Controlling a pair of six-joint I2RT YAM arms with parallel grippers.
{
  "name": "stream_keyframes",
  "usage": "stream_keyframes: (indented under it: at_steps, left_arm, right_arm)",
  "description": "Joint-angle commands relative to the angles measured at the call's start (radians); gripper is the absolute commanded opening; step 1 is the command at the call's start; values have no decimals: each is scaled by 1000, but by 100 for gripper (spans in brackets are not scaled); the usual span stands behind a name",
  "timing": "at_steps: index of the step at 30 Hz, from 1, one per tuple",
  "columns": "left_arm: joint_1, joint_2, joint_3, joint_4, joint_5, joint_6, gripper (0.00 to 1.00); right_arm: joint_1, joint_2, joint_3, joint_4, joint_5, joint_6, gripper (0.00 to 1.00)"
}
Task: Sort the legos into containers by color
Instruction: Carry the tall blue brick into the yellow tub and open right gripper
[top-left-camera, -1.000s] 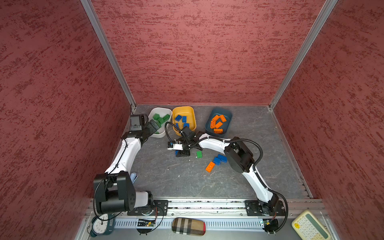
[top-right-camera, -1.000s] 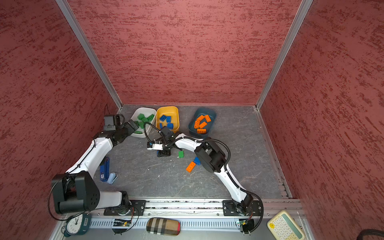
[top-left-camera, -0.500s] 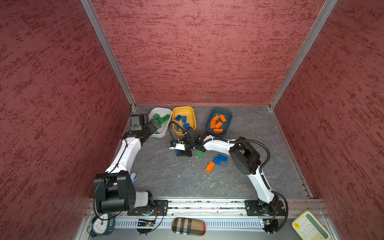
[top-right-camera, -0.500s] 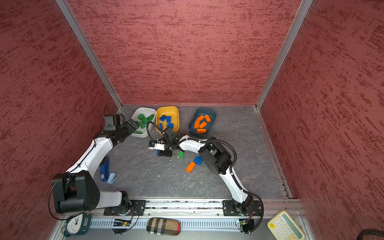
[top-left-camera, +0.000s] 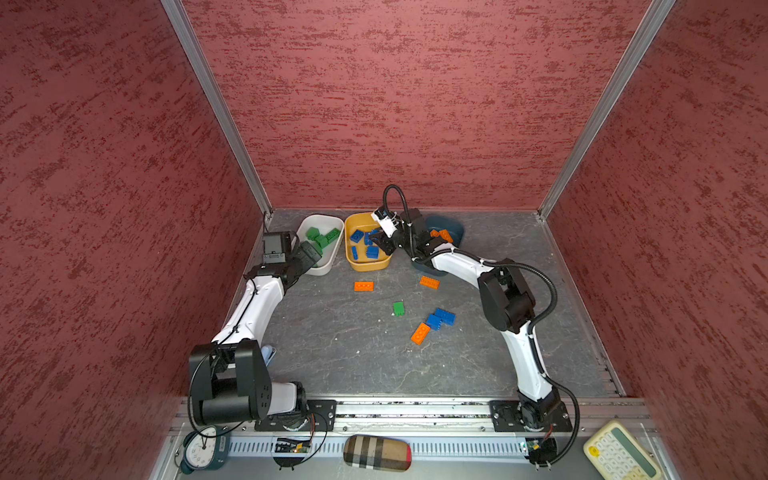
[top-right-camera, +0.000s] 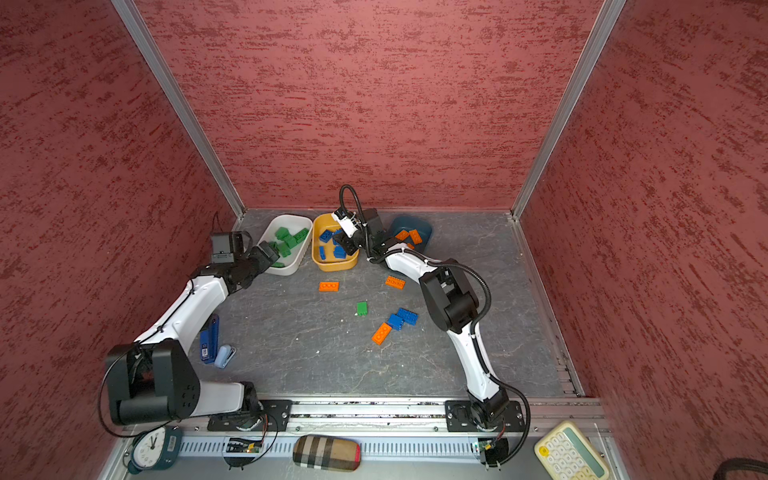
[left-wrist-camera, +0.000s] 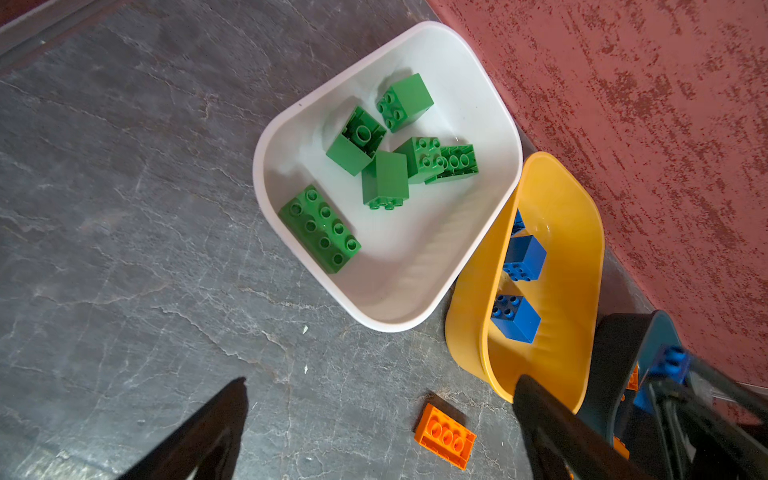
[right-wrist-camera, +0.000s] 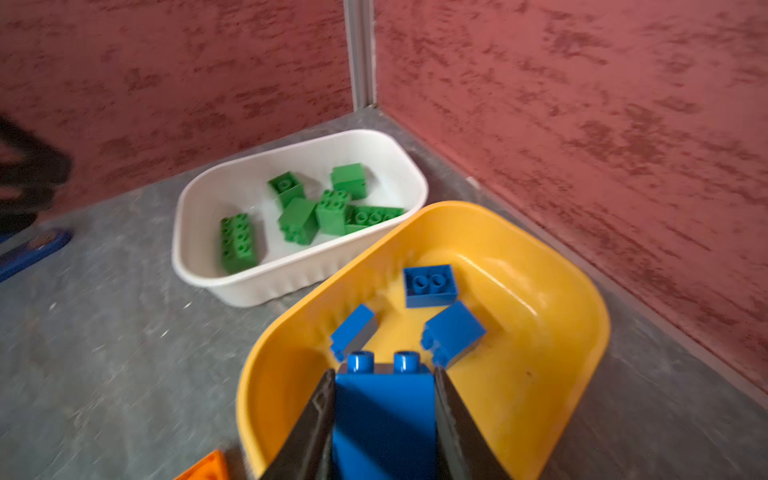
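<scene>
while the right gripper is closed down on a blue brick, its two fingers pressed flat against the brick's sides and the studs pointing away from the wrist, it hangs over the yellow tub. the legos are chunky, glossy plastic blocks with round studs on one face and a hollow underside, some square, some oblong. three loose blue bricks lie in the yellow tub in the right wrist view, though the fingers hide part of its floor. the white tub, just beside the yellow one, holds six green bricks: four square and two oblong, one oblong studs up, the other showing its hollow side. the teal tub sits behind the right arm, which covers most of it; two orange bricks show inside. six more lie out on the grey table: three orange pieces, two blue pieces touching each other, and one green piece. the left gripper stands wide open and holds nothing, hovering above the table just beside the white tub.
</scene>
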Motion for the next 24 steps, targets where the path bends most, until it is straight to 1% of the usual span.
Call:
stream_keyframes:
  at_steps: [1, 6, 8, 10, 12, 15, 17, 20, 22, 24]
  left_arm:
    - [-7, 10, 1, 1, 4, 3, 100]
    - [-44, 14, 12, -10, -9, 26, 100]
    - [-70, 23, 29, -32, -32, 44, 100]
    - [-101, 31, 46, -52, -56, 66, 100]
    - [-129, 34, 51, -54, -59, 79, 100]
    - [-175, 45, 44, -40, -25, 78, 100]
    - [-204, 54, 31, -12, 22, 71, 100]
    - [-248, 84, 14, 42, 91, 67, 99]
    - [-279, 115, 18, 56, 114, 72, 99]
    - [-303, 141, 19, 72, 135, 68, 99]
  right_arm:
    - [-7, 82, 120, -73, 55, 83, 24]
    - [-9, 237, 382, -279, 224, 38, 28]
    - [-10, 296, 489, -357, 258, 11, 29]
    - [-9, 330, 554, -391, 284, -2, 30]
    - [-9, 340, 572, -398, 301, 0, 34]
    - [-7, 323, 584, -436, 269, 13, 47]
    - [-6, 296, 578, -455, 239, 33, 56]
    - [-4, 244, 531, -452, 165, 38, 68]
    - [-3, 191, 467, -425, 99, 36, 72]
    - [-2, 125, 363, -362, 52, 40, 73]
